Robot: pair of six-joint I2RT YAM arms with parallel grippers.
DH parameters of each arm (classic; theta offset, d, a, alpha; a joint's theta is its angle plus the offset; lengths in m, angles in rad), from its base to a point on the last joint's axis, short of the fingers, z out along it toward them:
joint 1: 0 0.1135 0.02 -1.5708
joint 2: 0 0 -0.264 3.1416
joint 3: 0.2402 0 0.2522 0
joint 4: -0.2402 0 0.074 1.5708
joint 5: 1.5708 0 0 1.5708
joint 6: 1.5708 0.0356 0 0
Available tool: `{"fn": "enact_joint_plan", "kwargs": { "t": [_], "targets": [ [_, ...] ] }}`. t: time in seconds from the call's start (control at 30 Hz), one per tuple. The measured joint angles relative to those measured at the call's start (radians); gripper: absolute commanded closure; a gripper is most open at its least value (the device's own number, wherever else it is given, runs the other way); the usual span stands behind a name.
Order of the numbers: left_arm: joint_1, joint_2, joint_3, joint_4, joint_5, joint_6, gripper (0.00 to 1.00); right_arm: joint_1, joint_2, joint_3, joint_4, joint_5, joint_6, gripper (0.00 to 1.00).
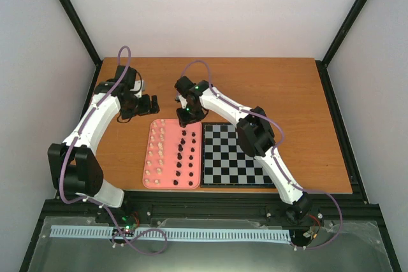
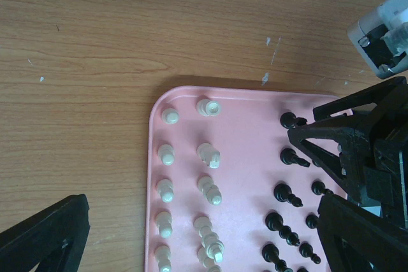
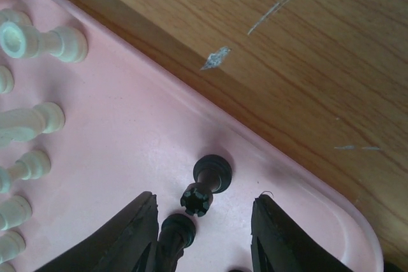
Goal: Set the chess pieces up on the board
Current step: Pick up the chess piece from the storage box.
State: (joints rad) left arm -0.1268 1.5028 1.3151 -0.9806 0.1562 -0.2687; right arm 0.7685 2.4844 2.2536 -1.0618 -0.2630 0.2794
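None of the black chess pieces [image 1: 186,154] stands on the board [image 1: 223,160] yet. They wait in columns on the pink tray [image 1: 171,179] just left of it, beside the white set [image 1: 156,151]. The right gripper [image 1: 186,119] hangs over the tray's far right corner, jaws parted either side of a black rook [image 3: 204,186]. They do not touch it, so nothing is grasped. The left gripper [image 1: 148,103] hovers over the table [image 1: 287,93] beyond the tray's far left corner, jaws released and empty.

The step in hand looks like picking up that rook. To do it well, the fingers [image 3: 137,234] should drop until the pads face its stem rather than its crown. The rook should also sit centred between them, or whichever pad lands first may tip it. A second black piece [image 3: 177,229] stands close against one finger; whether they touch cannot be told. Closing could knock it over, so a small shift away seems wise. A straight lift before crossing to the board would spare the neighbours.
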Motion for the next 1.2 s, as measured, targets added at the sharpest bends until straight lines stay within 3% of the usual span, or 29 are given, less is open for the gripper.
{"fn": "enact_joint_plan", "kwargs": {
  "t": [0.37,0.5,0.7,0.83,1.2],
  "targets": [
    [0.000,0.000,-0.006,0.001,-0.003,0.000,0.00,0.003,0.025,0.029,-0.002,0.001,0.011,0.73],
    [0.000,0.000,-0.009,0.001,-0.003,0.000,0.00,0.005,0.025,0.033,0.000,0.001,0.016,0.84],
    [0.000,0.000,-0.011,0.002,-0.003,0.000,0.00,0.006,0.027,0.037,-0.002,0.001,0.017,0.86],
    [-0.001,0.000,-0.011,0.004,-0.003,0.000,0.00,0.006,0.031,0.044,-0.004,0.001,0.018,0.97],
    [-0.001,0.000,-0.011,0.005,-0.003,0.000,0.00,0.006,0.022,0.046,-0.004,0.004,0.006,0.97]
  ]
}}
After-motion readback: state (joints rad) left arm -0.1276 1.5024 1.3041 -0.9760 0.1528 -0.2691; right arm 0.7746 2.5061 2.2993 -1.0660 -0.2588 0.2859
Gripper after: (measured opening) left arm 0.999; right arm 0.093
